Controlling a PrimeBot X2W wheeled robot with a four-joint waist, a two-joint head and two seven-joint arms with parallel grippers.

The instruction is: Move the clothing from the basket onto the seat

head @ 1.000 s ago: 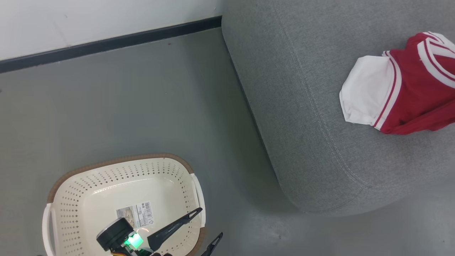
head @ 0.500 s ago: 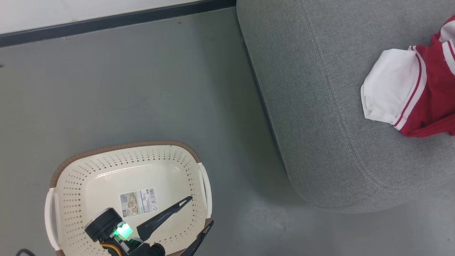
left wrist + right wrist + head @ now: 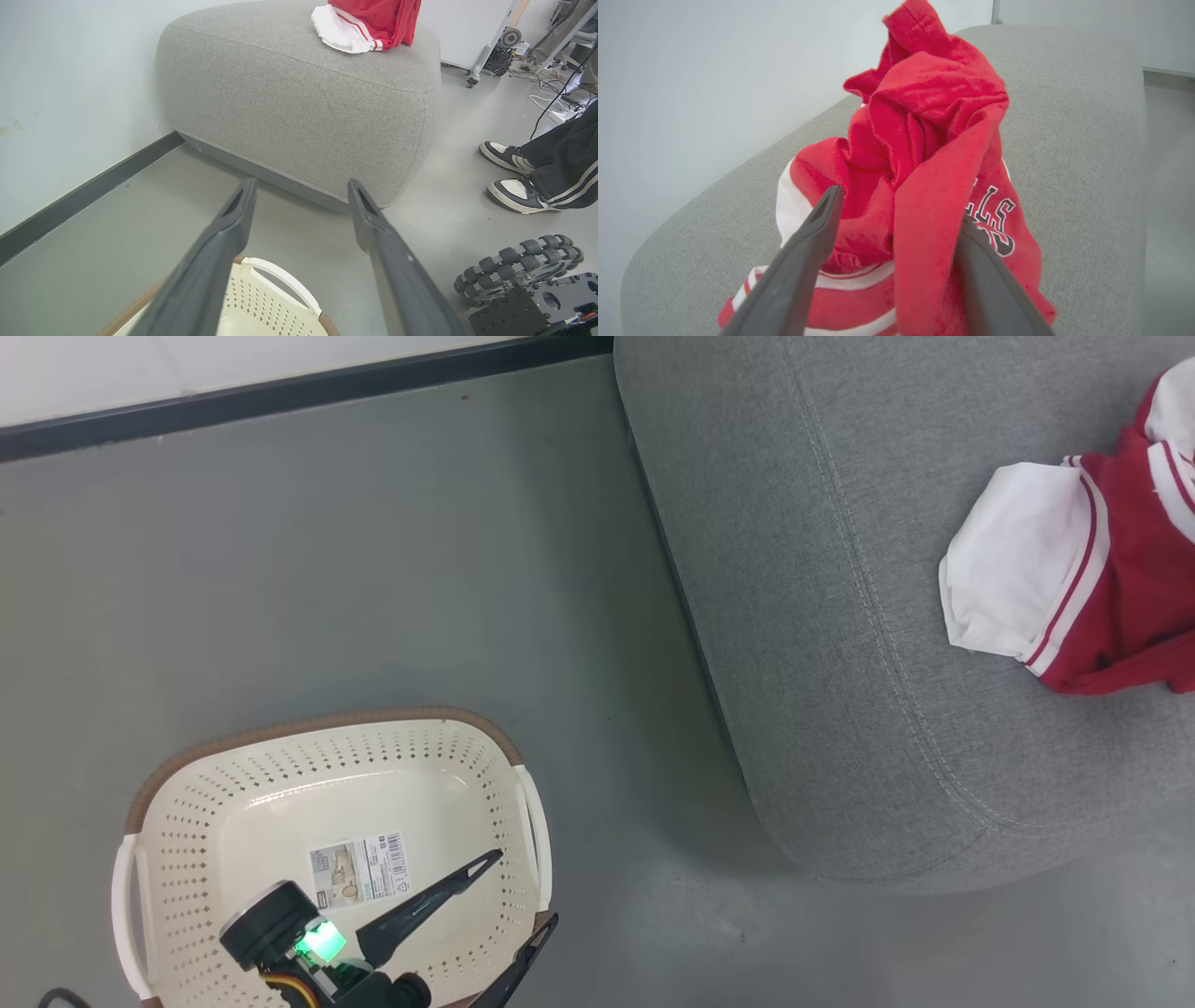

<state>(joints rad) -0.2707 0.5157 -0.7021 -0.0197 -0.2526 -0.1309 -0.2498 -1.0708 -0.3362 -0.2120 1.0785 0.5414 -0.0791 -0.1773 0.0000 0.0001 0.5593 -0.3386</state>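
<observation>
Right wrist: hand [image 3: 899, 205] spread, touching clothing [image 3: 924, 116].

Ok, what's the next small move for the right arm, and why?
Probably draw the right gripper back off the clothing, slowly. Its fingers stand apart, the clothing lies heaped on the seat, and a red fold drapes across one finger, so a quick pull might drag it. The basket looks empty.

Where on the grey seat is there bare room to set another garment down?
The seat is bare from its rounded corner and floor-side edge across to the clothing. It is crowded at the right, where the clothing lies heaped.
</observation>
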